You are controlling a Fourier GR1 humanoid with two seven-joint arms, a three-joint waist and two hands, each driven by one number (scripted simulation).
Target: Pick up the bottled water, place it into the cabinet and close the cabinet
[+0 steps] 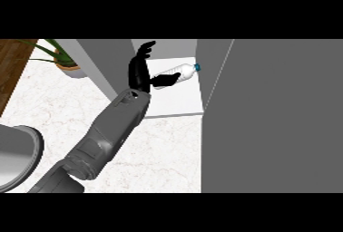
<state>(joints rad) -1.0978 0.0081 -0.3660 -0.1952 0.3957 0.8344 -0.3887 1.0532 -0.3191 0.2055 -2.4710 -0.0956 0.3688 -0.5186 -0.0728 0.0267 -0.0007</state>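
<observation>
**Bottle lying on the cabinet shelf, one hand beside it**

Head view: A single grey forearm [110, 131] rises from the lower left of the view toward the open cabinet [175, 102]. Which arm it is cannot be settled from this view alone; it enters on the left side, so it reads as the left hand [139, 72]. Its black fingers [144, 50] point up and are straight and apart, not curled round anything. The thumb [164, 80] sticks out to the right and lies against the lower end of the bottled water [179, 73]; whether it presses the bottle or just overlaps it cannot be told.

The bottled water is clear with a blue cap [198, 67]. It lies tilted on the white shelf inside the cabinet, cap toward the upper right, near the cabinet's right wall. The base end is at the hand.

A broad grey cabinet door [281, 118] fills the right side of the view, standing open. Another grey panel [100, 63] stands to the left of the shelf.

The marbled white tabletop [161, 154] lies below the cabinet. A potted plant [61, 61] stands at the upper left, next to a strip of wood [12, 68]. A round grey object [17, 154] shows at the left edge.
</observation>
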